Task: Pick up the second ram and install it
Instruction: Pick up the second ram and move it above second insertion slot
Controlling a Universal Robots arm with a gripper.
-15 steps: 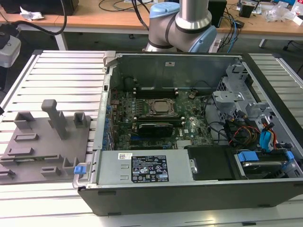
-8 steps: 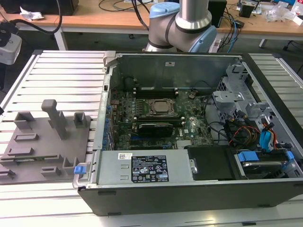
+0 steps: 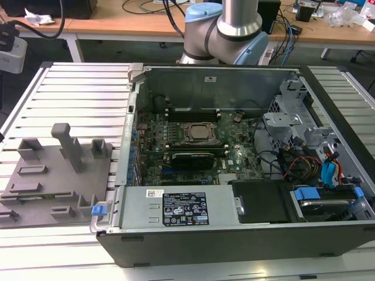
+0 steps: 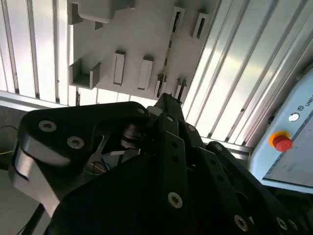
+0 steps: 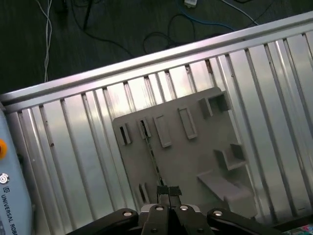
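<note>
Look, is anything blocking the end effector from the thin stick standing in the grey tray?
Nothing visible does. In the first wrist view, the end effector hangs over the grey tray. The second ram stands on edge in its slot just ahead of it, with only open air between them.

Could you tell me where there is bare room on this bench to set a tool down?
The slatted table is bare between the grey tray and its far edge, and along the near strip before the computer case. Inside the case it is crowded with cables.
</note>
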